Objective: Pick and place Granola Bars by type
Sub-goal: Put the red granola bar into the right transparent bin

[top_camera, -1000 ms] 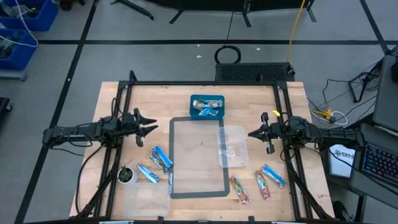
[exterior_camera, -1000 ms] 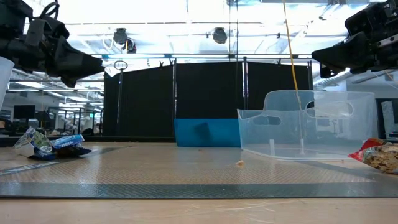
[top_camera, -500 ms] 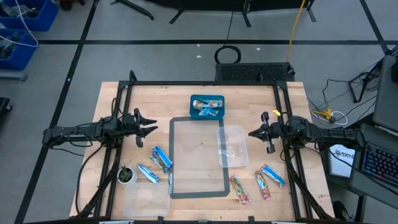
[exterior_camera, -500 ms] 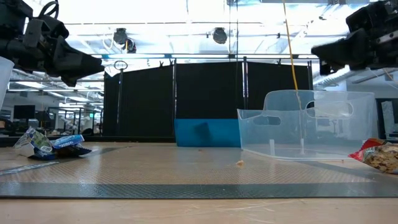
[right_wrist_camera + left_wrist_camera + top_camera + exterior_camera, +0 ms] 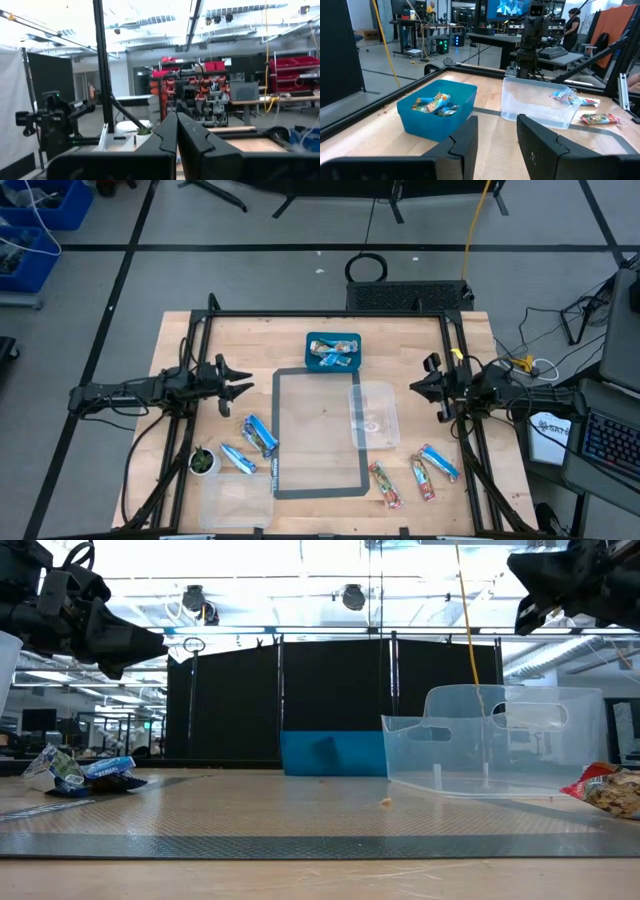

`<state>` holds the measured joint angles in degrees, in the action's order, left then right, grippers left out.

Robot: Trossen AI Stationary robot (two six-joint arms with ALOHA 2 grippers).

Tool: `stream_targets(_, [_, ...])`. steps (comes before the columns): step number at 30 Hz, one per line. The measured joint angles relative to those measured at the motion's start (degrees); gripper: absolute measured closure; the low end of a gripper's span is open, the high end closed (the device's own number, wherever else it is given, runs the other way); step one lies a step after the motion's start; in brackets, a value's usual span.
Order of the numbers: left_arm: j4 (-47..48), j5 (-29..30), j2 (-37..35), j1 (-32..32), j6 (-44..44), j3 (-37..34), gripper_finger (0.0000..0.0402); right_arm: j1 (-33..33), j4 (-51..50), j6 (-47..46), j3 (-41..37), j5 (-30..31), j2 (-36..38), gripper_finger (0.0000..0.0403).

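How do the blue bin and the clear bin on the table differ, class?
The blue bin is opaque and smaller; the clear bin is see-through and larger. The blue bin holds wrapped granola bars; the clear bin looks empty. Both are open-topped and stand upright beside the grey mat.

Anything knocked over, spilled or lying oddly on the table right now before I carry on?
Nothing looks spilled or damaged. The blue bin and clear bin stand upright. Loose bars lie flat on the table, unsorted. The left gripper and right gripper hold nothing.
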<state>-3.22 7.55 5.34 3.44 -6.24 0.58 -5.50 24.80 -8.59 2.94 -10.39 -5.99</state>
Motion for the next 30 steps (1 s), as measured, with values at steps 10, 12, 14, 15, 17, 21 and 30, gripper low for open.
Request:
stream_targets(10, [0.0,0.0,0.0,0.0,0.0,0.0,0.0263,0.0,-0.7,3.6,0.0,1.5,-0.2,0.0399])
stream_targets(12, [0.0,0.0,0.0,0.0,0.0,0.0,0.0263,0.0,-1.0,0.5,0.0,0.7,-0.6,0.0399])
stream_targets(14, [0.0,0.0,0.0,0.0,0.0,0.0,0.0263,0.0,-1.0,-2.7,0.0,-1.6,-1.9,0.0399])
stream_targets(15, [0.0,0.0,0.0,0.0,0.0,0.0,0.0263,0.0,-1.0,-5.0,0.0,-2.7,-2.8,0.0399])
stream_targets(17, [0.0,0.0,0.0,0.0,0.0,0.0,0.0263,0.1,-1.0,-9.8,0.0,-3.3,-5.1,0.0399])
stream_targets(21, [0.0,0.0,0.0,0.0,0.0,0.0,0.0263,1.9,-1.6,-19.4,1.0,-2.8,-11.1,0.0399])
stream_targets(30, [0.0,0.0,0.0,0.0,0.0,0.0,0.0263,14.7,-16.6,-36.8,13.5,-1.5,-25.9,0.04])
